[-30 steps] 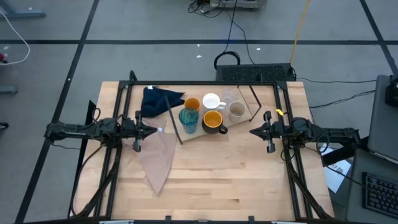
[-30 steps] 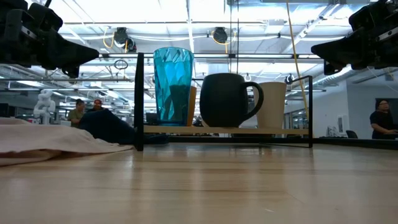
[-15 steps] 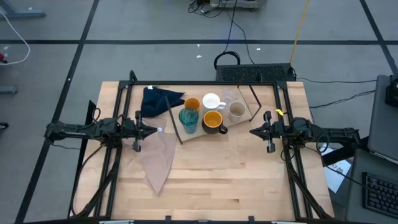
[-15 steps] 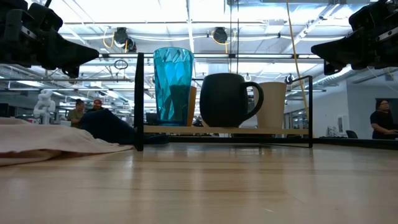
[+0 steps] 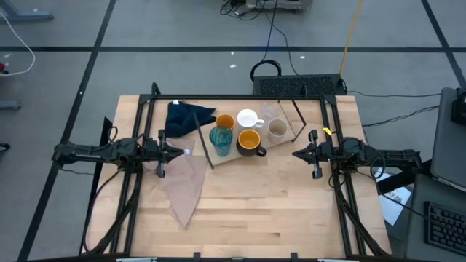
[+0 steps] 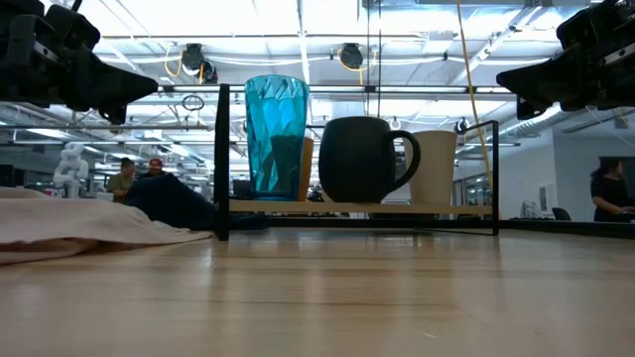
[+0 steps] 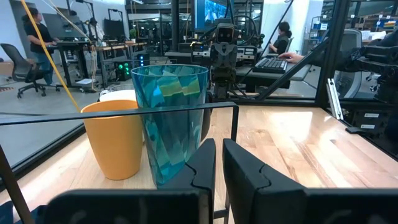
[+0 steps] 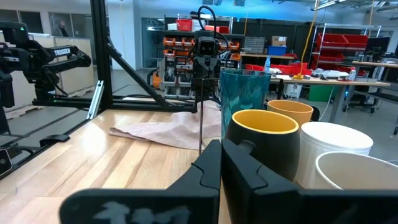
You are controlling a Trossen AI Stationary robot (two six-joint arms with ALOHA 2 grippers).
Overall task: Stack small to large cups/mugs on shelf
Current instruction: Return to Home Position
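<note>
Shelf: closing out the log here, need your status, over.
Left end effector and right end effector shut, empty, either side of shelf. Teal tumbler, dark mug standing on it. Nothing in the way.

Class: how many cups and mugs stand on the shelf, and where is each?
6. Toward the table's middle: teal tumbler, dark mug, grey-beige cup. Behind them: orange cup, white mug, and a clear cup, faint from above.

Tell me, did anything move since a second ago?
Almost nothing. Only a person far behind, at the low view's right edge, shifted a little. The left tool and right tool stayed shut, one off to each side, and the cups stayed on the shelf.
</note>
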